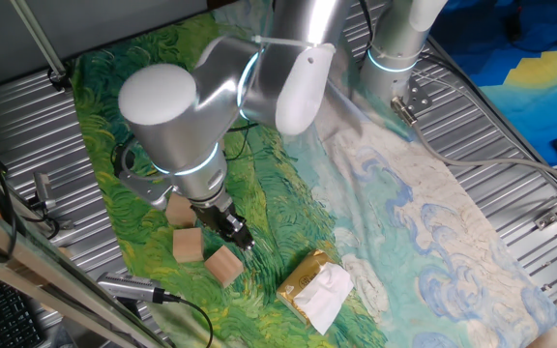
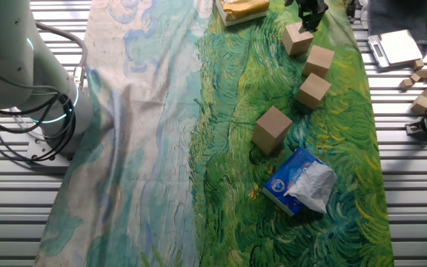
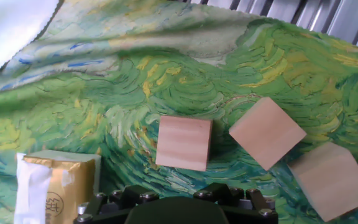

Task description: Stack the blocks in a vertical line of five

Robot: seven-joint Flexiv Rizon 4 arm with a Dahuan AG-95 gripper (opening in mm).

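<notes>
Looking down from the hand view, the gripper (image 3: 178,208) shows only as a dark housing at the bottom edge; fingertips are out of sight there, so whether they are apart or together cannot be told, and nothing is seen held. Just ahead of it on the green painted cloth (image 3: 73,99) lie three wooden blocks: the nearest block (image 3: 184,142) sits square, the middle block (image 3: 267,132) is turned cornerwise just beside it, and the third block (image 3: 332,180) lies close to that one at the right edge. Lower left, the yellow-gold packet (image 3: 61,183) with white tissue is near but apart from the blocks. In one fixed view the arm's silver elbow (image 1: 177,111) hangs over the cloth and hides part of the row, the dark gripper tip near the blocks but well above the table. The other fixed view gives four blocks in a loose diagonal, none stacked; the fourth block (image 2: 273,129) stands a little apart from the rest, near the blue-and-white soft packet (image 2: 300,181). A fifth block on the cloth is not made out. Farther off, beyond the cloth, spare small blocks (image 2: 419,87) lie on the ribbed metal table (image 2: 399,170).
</notes>
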